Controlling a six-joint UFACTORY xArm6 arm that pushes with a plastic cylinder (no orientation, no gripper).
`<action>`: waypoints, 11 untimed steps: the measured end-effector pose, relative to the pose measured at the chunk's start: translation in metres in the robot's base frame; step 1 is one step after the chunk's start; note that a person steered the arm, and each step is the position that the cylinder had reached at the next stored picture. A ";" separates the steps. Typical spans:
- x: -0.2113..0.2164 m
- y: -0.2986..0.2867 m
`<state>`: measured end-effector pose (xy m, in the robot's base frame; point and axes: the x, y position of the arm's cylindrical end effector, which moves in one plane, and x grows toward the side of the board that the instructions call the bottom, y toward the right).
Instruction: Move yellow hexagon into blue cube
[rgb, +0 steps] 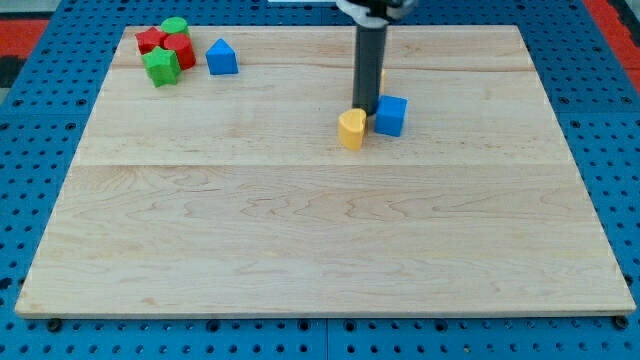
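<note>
In the camera view, a pale wooden board (320, 230) lies on a blue perforated surface (40, 60), and the arm's dark rod comes down from the view's top near the middle. The rod carries no jaws, so there is nothing to open or close and it holds nothing; its lower end, my tip (365, 109), rests at board level just above the gap between two blocks. At the tip's lower left sits a yellow block (351, 129), which looks rounded or heart-like here rather than plainly six-sided, and whether the tip touches it cannot be told. Just to the view's right of it stands the blue cube (391, 115), close by the rod, with a narrow strip of board apparently showing between the two blocks. A sliver of another yellow or orange thing (382, 76) peeks out behind the rod, too hidden to name; it could be the hexagon. Far off in the top-left corner are a green block (174, 26), red blocks (165, 43), a second green block (160, 66) and a blue house-shaped block (221, 57). Judged from this, the task seems nearly done if the near yellow block is the target: only a short nudge rightward remains to close contact.
</note>
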<state>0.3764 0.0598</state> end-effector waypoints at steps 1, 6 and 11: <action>0.040 0.014; -0.065 -0.072; -0.005 0.043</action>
